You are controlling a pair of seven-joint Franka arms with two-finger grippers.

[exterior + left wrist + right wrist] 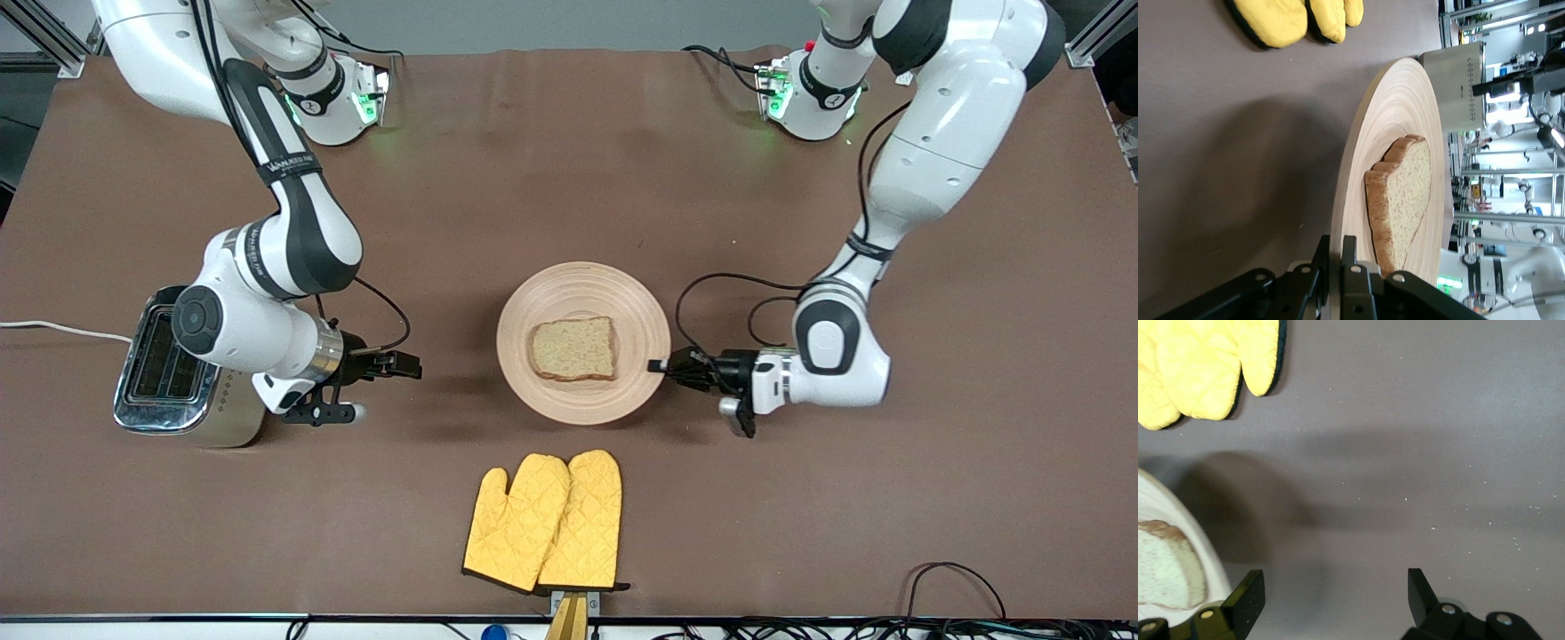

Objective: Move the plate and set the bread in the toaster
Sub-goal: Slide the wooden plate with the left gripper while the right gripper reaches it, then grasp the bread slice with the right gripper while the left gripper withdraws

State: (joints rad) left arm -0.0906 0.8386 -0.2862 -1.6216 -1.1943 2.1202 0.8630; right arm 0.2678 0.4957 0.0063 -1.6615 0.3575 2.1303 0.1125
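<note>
Two grippers are raised above the table, I see: the left gripper (662,365) pinches the plate (582,284) by its rim at the left arm's end, fingers (1355,280) pressed together on the wood. The bread (573,348) lies flat on the plate. My right gripper (404,363) hangs spread beside the toaster (169,373), bare tabletop between it and the plate's other edge. Yellow mitts (544,520) lie nearer the camera, apart from the plate.
</note>
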